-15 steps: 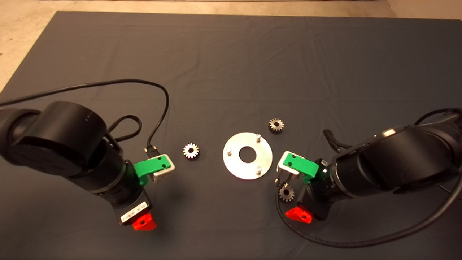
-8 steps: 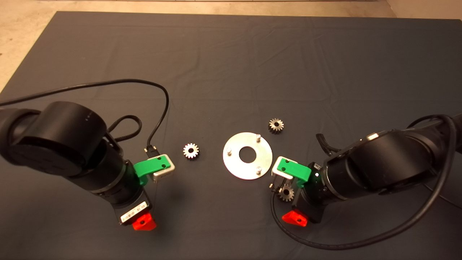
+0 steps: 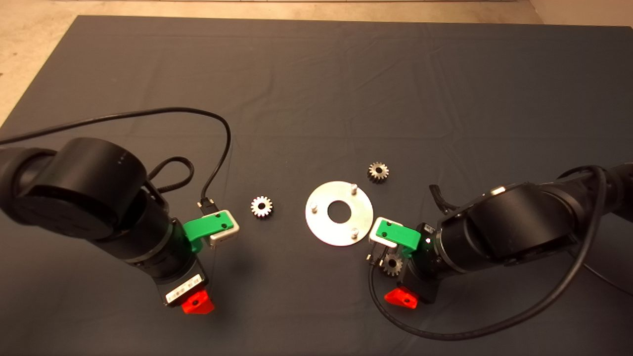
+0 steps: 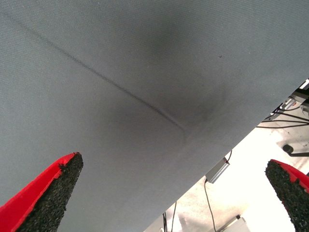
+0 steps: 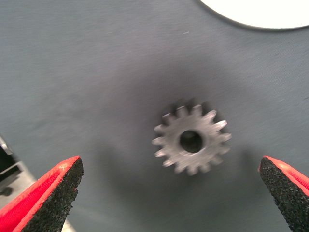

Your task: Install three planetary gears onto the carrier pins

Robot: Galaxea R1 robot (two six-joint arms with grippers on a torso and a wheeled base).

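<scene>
Three planetary gears (image 3: 261, 206) lie flat on the mat (image 3: 316, 74), bores up, around the disc (image 3: 339, 212) near its middle; three carrier pins (image 3: 354, 188) stand upright, bare. The right gripper (image 5: 169, 203) hangs wide open over one gear (image 5: 191, 140); the left gripper (image 4: 169, 203), also wide open, holds nothing

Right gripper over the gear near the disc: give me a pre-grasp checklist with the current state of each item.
1. Right gripper open wide: ok.
2. Nearest gear lies flat on the mat, bore up: ok.
3. Gear centred between the fingers: ok, roughly.
4. Gripper low enough to close on the gear: not yet.
5. Three carrier pins free on the disc: ok.
6. Left gripper parked away from the parts, open: ok.
</scene>
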